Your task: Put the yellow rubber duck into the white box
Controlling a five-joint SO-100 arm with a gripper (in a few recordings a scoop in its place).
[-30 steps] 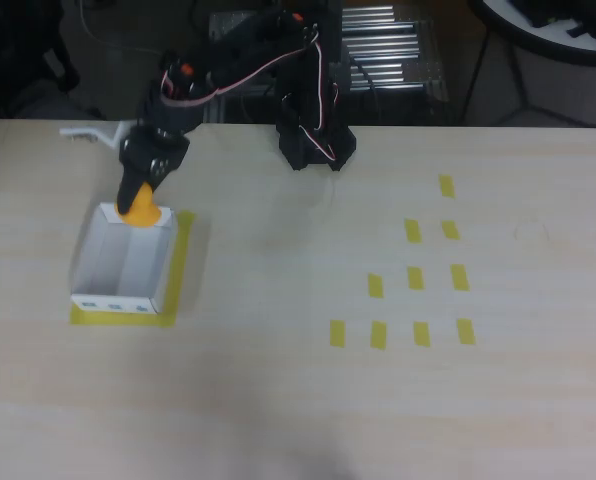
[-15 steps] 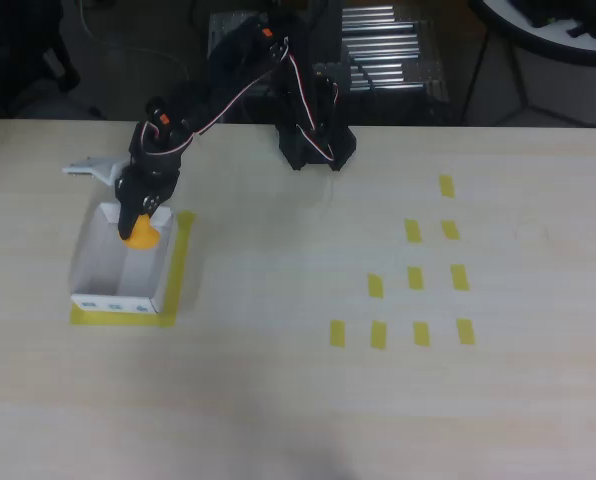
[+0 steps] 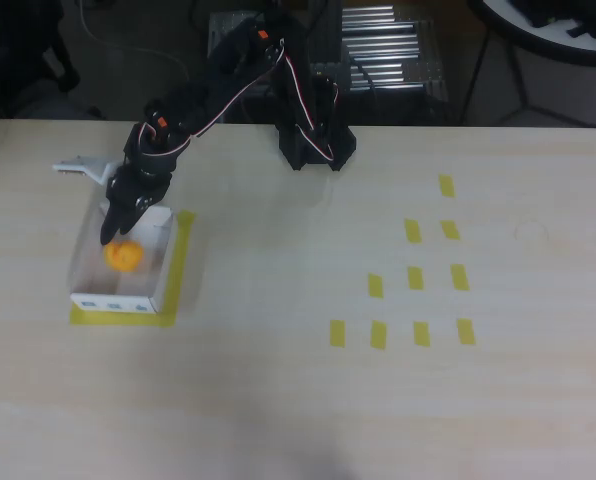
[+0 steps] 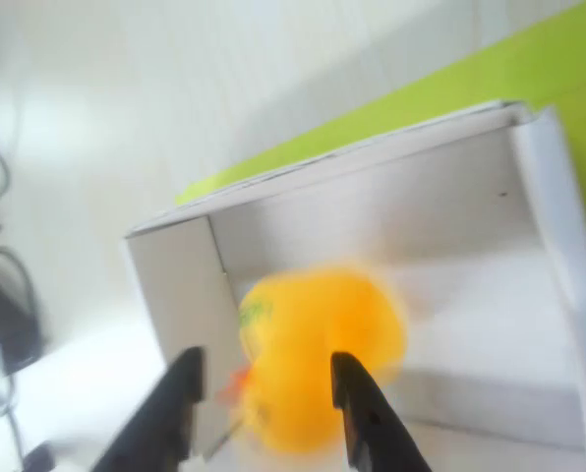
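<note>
- The yellow rubber duck (image 3: 124,256) sits inside the white box (image 3: 90,272), in the middle of the tray floor, just below the tip of the gripper (image 3: 111,228) in the overhead view
- From the wrist view the duck (image 4: 318,354) is a blurred yellow blob past the two dark fingers (image 4: 170,408), seen through the gap between them, with nothing pinching it
- The fingers are spread apart, by the far side of the duck, and the box (image 4: 175,295) wall runs up just behind the left finger
- In the overhead view the black arm (image 3: 228,75) reaches from its base at the table's far edge out to the left and bends down over the box's far end, gripper pointing down into the tray
- The box rests on a patch of yellow tape (image 3: 181,265) that shows along its right and near sides
- Small yellow tape strips (image 3: 416,278) lie well apart on the right of the table (image 3: 298,400)
</note>
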